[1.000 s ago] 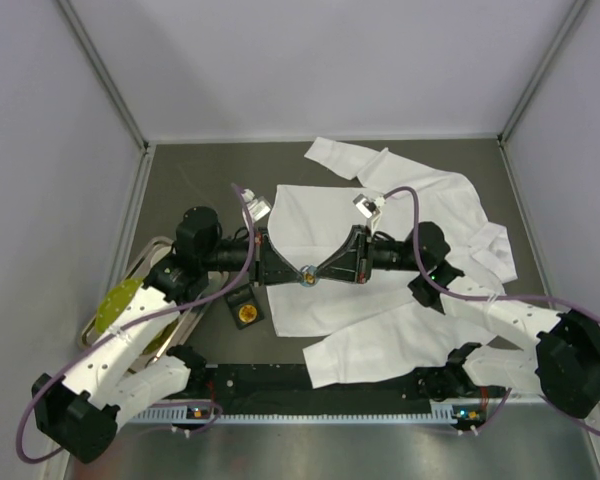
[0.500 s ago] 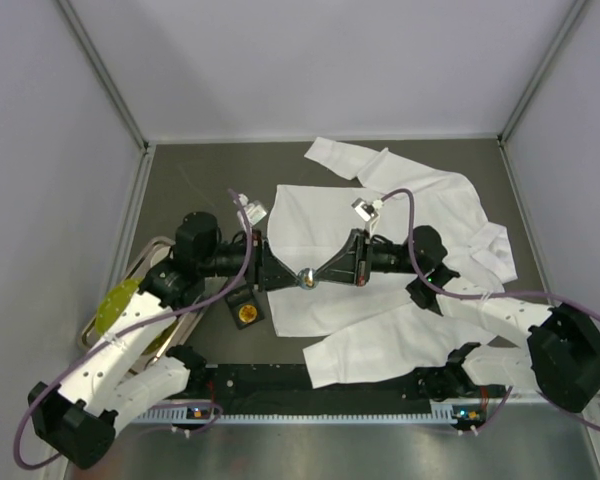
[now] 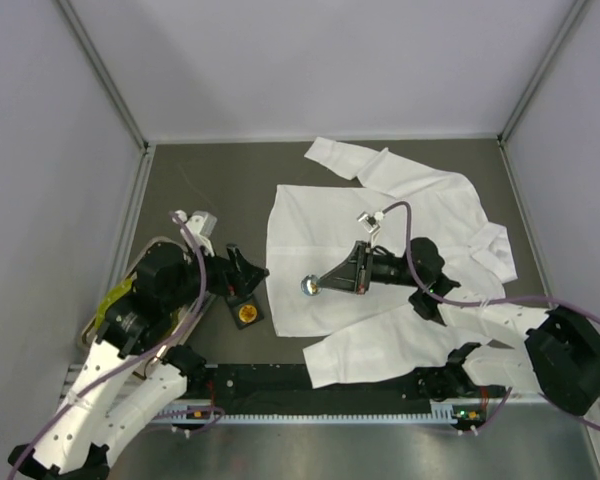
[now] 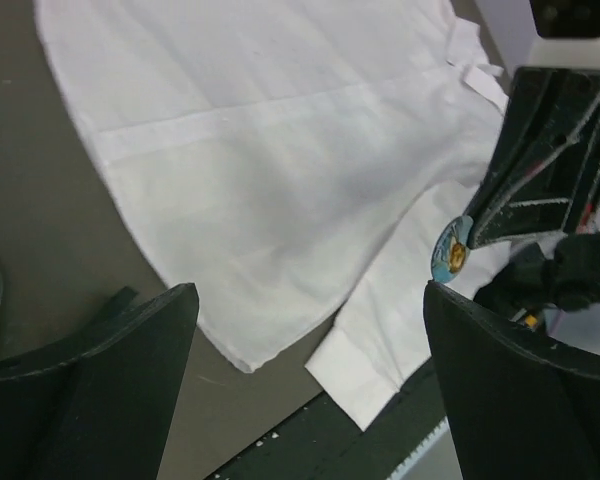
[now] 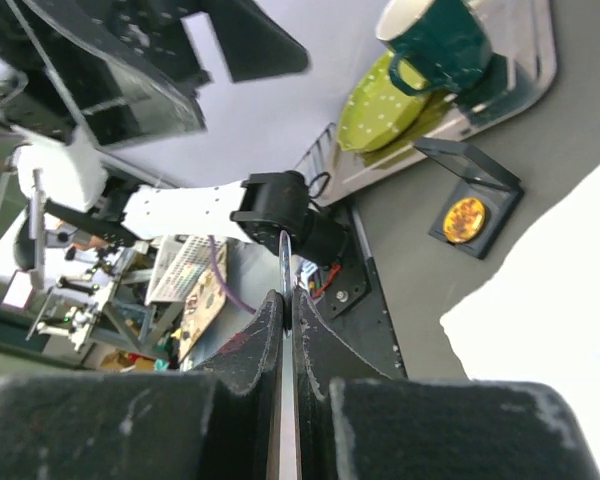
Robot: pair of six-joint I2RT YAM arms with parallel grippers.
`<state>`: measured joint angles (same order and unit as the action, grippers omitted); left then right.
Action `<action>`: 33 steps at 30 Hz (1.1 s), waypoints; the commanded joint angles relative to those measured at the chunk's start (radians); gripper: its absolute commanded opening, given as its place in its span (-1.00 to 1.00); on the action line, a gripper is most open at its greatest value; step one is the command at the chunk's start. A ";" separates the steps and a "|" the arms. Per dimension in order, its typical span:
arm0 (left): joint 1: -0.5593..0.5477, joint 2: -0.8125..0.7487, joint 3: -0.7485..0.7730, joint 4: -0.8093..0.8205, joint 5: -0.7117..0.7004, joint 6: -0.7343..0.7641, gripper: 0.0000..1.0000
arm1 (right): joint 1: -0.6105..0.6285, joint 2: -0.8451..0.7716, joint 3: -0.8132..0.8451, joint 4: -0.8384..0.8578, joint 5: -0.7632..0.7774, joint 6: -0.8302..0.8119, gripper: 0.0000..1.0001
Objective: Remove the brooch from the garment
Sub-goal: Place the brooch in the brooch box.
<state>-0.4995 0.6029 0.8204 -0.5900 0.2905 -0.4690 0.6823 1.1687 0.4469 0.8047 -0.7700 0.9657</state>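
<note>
The garment [image 3: 380, 240] is a large white shirt spread flat on the dark table, also filling the left wrist view [image 4: 280, 150]. The brooch [image 3: 308, 285] is a small round blue and gold disc, pinched at the tip of my right gripper [image 3: 314, 284] above the shirt's lower left part. The brooch [image 4: 452, 250] shows face-on in the left wrist view and edge-on [image 5: 285, 265] in the right wrist view, with no cloth on it. My right gripper [image 5: 286, 300] is shut on it. My left gripper [image 3: 242, 274] stands open and empty left of the shirt, its jaws [image 4: 310, 295] wide apart.
A small open black box with a gold disc [image 3: 246, 313] lies by the shirt's left hem, under my left gripper. A metal tray [image 3: 158, 243] at the left holds a green dotted plate [image 5: 385, 100] and a dark green mug [image 5: 440, 40]. A black rail [image 3: 260, 380] runs along the near edge.
My left gripper has opened, let go of the brooch and drawn back to the left. My right gripper stays shut on the brooch and has shifted slightly toward the near edge.
</note>
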 commanded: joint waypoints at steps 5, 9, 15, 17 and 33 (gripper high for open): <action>-0.001 -0.113 0.080 -0.134 -0.382 -0.026 0.98 | 0.144 0.184 -0.025 0.149 0.182 -0.036 -1.00; -0.001 -0.144 0.076 -0.111 -0.386 -0.008 0.98 | 0.209 0.428 0.022 0.391 0.216 0.037 -1.00; -0.001 -0.140 0.071 -0.088 -0.393 0.030 0.98 | 0.287 0.715 0.173 0.519 0.283 0.091 -1.00; -0.001 -0.131 0.075 -0.088 -0.390 0.038 0.98 | 0.316 0.704 0.217 0.431 0.328 0.033 -1.00; -0.001 -0.149 0.059 -0.088 -0.392 0.047 0.98 | 0.364 0.807 0.363 0.234 0.365 0.011 -1.00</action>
<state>-0.4992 0.4641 0.8661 -0.7151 -0.0956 -0.4389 1.0248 1.9678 0.7498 1.0477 -0.4194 1.0138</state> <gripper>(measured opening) 0.987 0.014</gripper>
